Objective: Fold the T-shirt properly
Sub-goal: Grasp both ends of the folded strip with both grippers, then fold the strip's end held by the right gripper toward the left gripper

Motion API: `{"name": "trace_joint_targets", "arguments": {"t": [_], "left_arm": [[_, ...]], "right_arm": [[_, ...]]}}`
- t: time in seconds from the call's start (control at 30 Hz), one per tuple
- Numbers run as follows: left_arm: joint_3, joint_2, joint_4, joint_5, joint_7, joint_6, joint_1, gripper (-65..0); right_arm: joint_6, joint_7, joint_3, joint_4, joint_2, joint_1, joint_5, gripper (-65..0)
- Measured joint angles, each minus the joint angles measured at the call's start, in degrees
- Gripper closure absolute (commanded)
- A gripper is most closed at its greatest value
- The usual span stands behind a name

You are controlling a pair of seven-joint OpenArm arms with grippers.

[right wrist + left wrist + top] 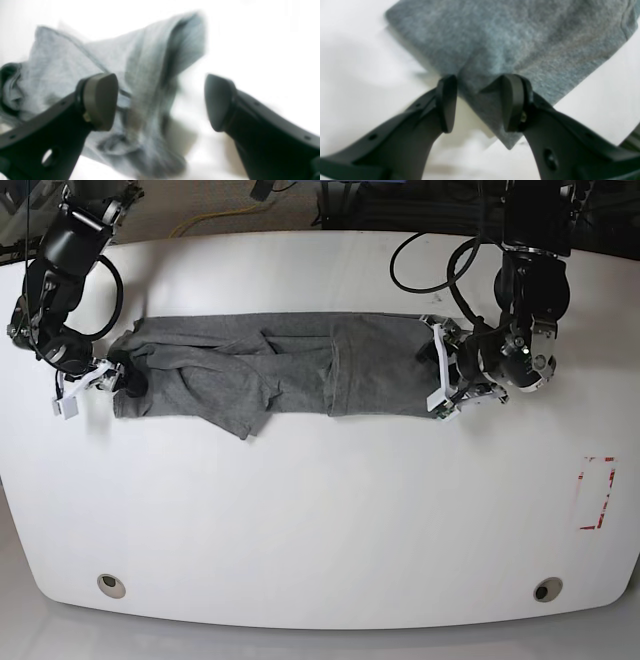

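The grey T-shirt (280,365) lies on the white table (320,530) as a long band folded along its length, with a sleeve flap hanging down at its lower middle. At the band's right end, my left gripper (440,375) has a puckered corner of the T-shirt (520,37) between its pads. In the left wrist view the left gripper (480,100) is only part shut around that corner. My right gripper (105,380) sits at the band's left end. The right wrist view shows the right gripper (160,102) wide open, with the blurred, bunched T-shirt (75,57) just beyond its fingers.
A red-edged rectangle (597,492) is marked on the table near its right edge. Two round holes (111,585) (545,590) sit near the front edge. Black cables (430,270) loop over the table's back edge behind the left arm.
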Motion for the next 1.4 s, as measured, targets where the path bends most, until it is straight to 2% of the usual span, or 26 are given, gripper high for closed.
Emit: {"name": "trace_joint_targets", "arguments": {"t": [0.2, 0.3, 0.33, 0.43, 0.53, 0.57, 0.77, 0.97, 1.17, 1.27, 1.4], "left_arm": [[0.4, -1.3, -0.1, -0.1, -1.1, 0.0, 0.0, -25.7], [0.2, -1.5, -0.1, -0.1, -1.1, 0.0, 0.0, -25.7], [0.1, -1.6, -0.1, -0.1, -1.1, 0.0, 0.0, -25.7], [0.1, -2.1, -0.1, -0.1, -1.1, 0.0, 0.0, -25.7], [0.1, -2.2, -0.1, 0.0, -1.1, 0.0, 0.2, -25.7], [0.1, -2.3, -0.1, 0.0, -1.1, 0.0, 0.3, -25.7], [0.1, -1.9, -0.2, -0.1, -1.1, 0.0, 0.3, -25.7], [0.2, -1.5, -0.2, -0.1, -1.7, 0.0, 0.4, -25.7], [0.0, 0.4, -0.9, -0.1, -3.0, 0.2, 0.3, -25.7], [0.0, 1.4, -3.5, -0.2, -4.0, 0.2, 0.2, -25.7], [-0.3, 2.8, -6.8, -0.2, -8.0, 0.2, 0.1, -25.7]], "right_arm": [[0.0, 0.5, 0.1, 4.3, -4.2, -1.9, 0.1, -51.5], [0.0, -1.5, 0.1, 8.7, -6.8, -3.7, 0.1, -46.1], [0.0, -2.3, 0.1, 10.0, -7.6, -4.1, 0.1, -42.6], [0.0, -3.3, 0.0, 12.6, -9.2, -4.5, -1.4, -24.1], [-0.2, -3.5, 0.0, 13.2, -9.1, -4.6, -1.4, -1.7], [-0.2, -3.5, 0.1, 13.3, -9.0, -4.6, -1.4, 0.0], [-0.3, -4.8, 0.0, 18.7, -8.2, -5.2, -1.4, 0.0], [-0.4, -11.8, 0.0, 30.5, -8.0, -4.8, -1.3, 0.0], [-0.4, -17.2, 0.0, 39.6, -8.7, -4.3, -0.7, 0.0], [-0.4, -18.3, -0.2, 42.6, -10.0, -4.1, 3.2, 0.0], [-0.4, -18.4, -4.9, 43.8, -10.8, -4.1, 7.9, 0.0]]}}
